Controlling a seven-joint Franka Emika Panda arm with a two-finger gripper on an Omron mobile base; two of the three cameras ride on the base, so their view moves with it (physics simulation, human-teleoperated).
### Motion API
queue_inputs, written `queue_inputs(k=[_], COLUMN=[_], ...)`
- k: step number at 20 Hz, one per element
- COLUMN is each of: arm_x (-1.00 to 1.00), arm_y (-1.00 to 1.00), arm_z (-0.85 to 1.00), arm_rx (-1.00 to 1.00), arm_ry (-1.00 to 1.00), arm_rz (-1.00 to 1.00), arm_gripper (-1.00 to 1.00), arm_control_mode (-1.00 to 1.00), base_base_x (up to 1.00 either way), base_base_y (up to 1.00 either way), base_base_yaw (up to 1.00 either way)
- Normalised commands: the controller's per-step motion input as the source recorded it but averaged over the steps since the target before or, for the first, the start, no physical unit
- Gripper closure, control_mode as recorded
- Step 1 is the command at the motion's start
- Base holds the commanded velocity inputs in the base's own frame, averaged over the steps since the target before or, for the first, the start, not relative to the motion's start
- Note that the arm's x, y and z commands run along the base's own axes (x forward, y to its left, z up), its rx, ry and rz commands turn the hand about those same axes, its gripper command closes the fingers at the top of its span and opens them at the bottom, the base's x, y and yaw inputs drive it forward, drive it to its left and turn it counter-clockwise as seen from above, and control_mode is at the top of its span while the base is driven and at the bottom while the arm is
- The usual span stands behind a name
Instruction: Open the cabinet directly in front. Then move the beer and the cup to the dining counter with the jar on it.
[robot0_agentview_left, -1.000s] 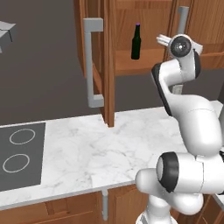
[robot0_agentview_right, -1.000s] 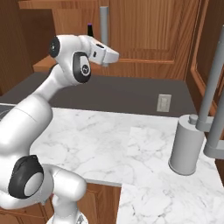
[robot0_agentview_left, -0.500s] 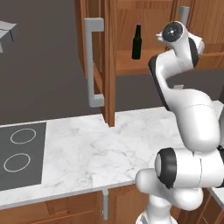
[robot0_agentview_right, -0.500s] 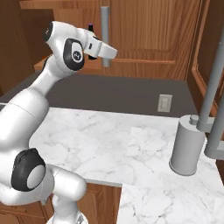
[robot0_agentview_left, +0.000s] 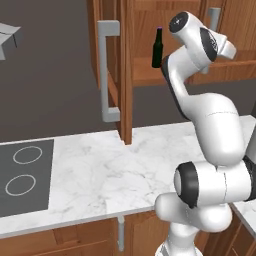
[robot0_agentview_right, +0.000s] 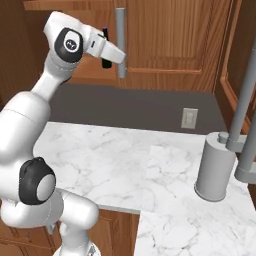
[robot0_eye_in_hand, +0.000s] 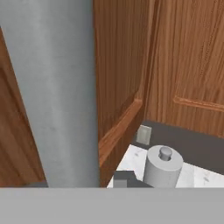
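Observation:
The reddish-brown cabinet (robot0_agentview_left: 145, 75) hangs above the worktop, its left door (robot0_agentview_left: 126, 100) swung out edge-on. On the shelf inside stands the dark beer (robot0_agentview_left: 157, 48) bottle, whose cap peeks over my hand in the right base view as beer (robot0_agentview_right: 105, 30). My gripper (robot0_agentview_right: 121, 55) is up at the right door's grey bar handle (robot0_agentview_right: 120, 30) but not shut on it. In the hand view the handle (robot0_eye_in_hand: 57, 96) looms close, with one fingertip (robot0_eye_in_hand: 124, 177) beside it. The cup, the jar and the dining counter are out of view.
Below lies a marble worktop (robot0_agentview_left: 100, 170) with a cooktop (robot0_agentview_left: 22, 175) at its left. A tall grey lidded canister (robot0_agentview_right: 215, 167) stands at the worktop's right, by another cabinet bar handle (robot0_agentview_right: 245, 100). A wall outlet (robot0_agentview_right: 189, 118) sits on the dark backsplash.
My arm's upper links have lifted and straightened while the hand stayed at the right door's handle. The handle has drifted only slightly.

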Motion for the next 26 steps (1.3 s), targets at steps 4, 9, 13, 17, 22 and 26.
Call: queue_inputs(k=[4,9,13,17,22,26], arm_x=[-0.87,-0.98,-1.0,-1.0,-0.9,-0.77], arm_y=[-0.99,-1.0,-1.0,-0.99,-0.9,-0.78], arm_z=[0.01,0.03,0.0,0.04,0.06,0.12], arm_rx=[0.04,0.07,0.09,0.09,0.08,0.05], arm_ry=[0.0,0.0,0.0,-0.03,-0.02,-0.05], arm_rz=[-0.14,-0.1,-0.1,-0.1,-0.07,-0.02], arm_gripper=[1.0,1.0,1.0,1.0,1.0,1.0], arm_control_mode=[-1.0,-1.0,-1.0,-1.0,-1.0,-1.0], base_base_x=[0.0,0.0,0.0,0.0,0.0,0.0], base_base_y=[0.0,0.0,0.0,0.0,0.0,0.0], base_base_yaw=[0.0,0.0,0.0,0.0,0.0,0.0])
